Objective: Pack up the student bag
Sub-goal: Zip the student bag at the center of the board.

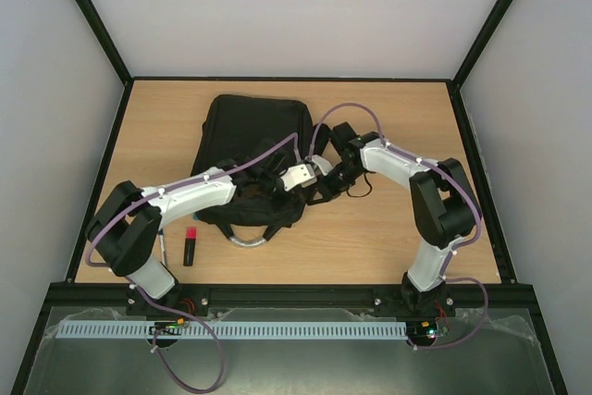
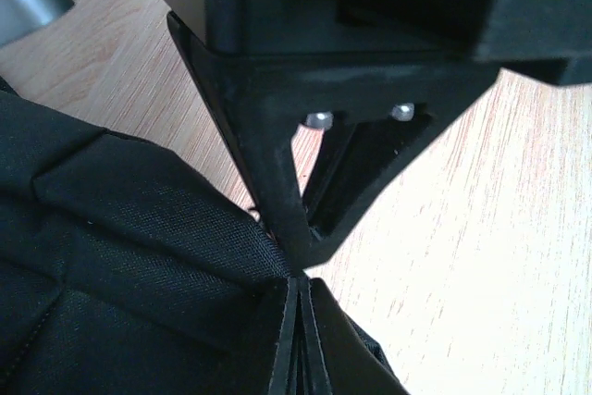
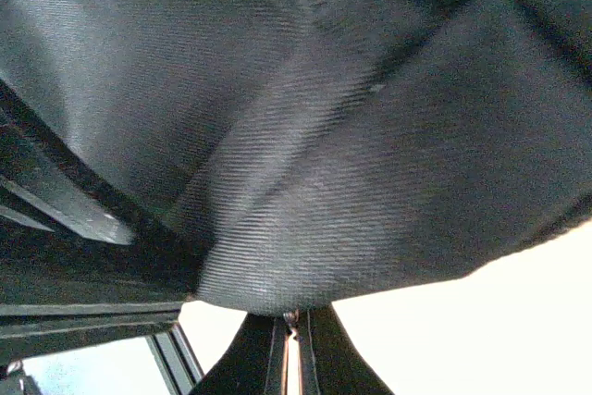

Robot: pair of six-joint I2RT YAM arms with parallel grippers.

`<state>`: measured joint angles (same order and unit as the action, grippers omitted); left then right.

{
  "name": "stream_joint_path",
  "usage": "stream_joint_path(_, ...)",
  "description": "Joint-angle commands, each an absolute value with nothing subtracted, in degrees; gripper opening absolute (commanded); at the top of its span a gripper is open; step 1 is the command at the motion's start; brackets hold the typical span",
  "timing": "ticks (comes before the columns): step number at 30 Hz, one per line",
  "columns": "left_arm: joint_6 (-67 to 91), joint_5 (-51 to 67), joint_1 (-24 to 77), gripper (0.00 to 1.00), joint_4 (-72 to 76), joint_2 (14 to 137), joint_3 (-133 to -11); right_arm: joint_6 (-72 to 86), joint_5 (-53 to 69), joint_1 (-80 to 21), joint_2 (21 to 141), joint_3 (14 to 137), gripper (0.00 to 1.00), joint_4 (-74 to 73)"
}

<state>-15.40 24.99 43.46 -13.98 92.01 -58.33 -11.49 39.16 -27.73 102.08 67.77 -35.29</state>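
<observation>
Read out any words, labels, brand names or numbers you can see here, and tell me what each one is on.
No text can be read in any of the three views.
student bag: plain black fabric, no logo or label showing.
red-capped black stick: too small to tell whether it carries print.
slotted white rail: no markings legible.

A large black fabric backpack [image 1: 248,131] is being supported flat on the light wooden worktop [image 1: 398,238], slightly left of centre. Its silver-grey top handle loop [image 1: 248,240] is being presented toward the near edge. Fabric at its near right corner is being pinched and held raised.
</observation>
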Motion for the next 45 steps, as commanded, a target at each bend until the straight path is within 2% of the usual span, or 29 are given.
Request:
stream_joint_path(1,-17.0,22.8,43.6,0.02,-16.4,90.0,-57.3,-13.7,42.0,-24.9,103.7,69.2,0.01,-36.6)
stream_joint_path(22,-21.0,26.5,42.2,0.02,-20.1,88.3,-56.8,-13.5,32.6,-21.2,113.9,78.2,0.02,-32.7)
stream_joint_path(24,-21.1,26.6,42.1,0.02,-20.1,88.3,-56.9,-12.9,32.5,-21.1,113.7,78.4,0.05,-32.6)
stream_joint_path(25,-21.4,26.9,42.1,0.02,-20.3,88.4,-57.2,-12.7,32.6,-21.0,113.6,78.6,0.1,-32.9)
stream_joint_path(26,-21.6,27.2,42.0,0.06,-20.8,88.3,-57.8,-12.7,32.6,-21.0,113.2,78.7,0.13,-33.5)
stream_joint_path(29,-22.7,26.8,41.4,0.3,-22.7,88.1,-61.9,-13.2,32.8,-20.5,110.2,78.0,0.22,-35.4)
stream_joint_path(31,-23.5,25.8,40.6,0.39,-23.8,87.7,-64.9,-13.8,32.0,-19.9,107.0,77.1,0.33,-36.7)
stream_joint_path(37,-24.0,23.9,34.0,0.5,-26.0,85.9,-71.4,-17.8,29.2,-17.4,99.5,78.0,0.45,-42.9)
stream_joint_path(42,-20.9,20.2,25.4,0.58,-23.9,84.7,-71.5,-21.3,25.5,-17.1,95.0,85.0,0.54,-46.4)
stream_joint_path(45,-15.0,17.7,18.7,0.64,-21.5,84.7,-70.8,-21.1,23.2,-17.1,93.1,91.3,0.64,-46.1)
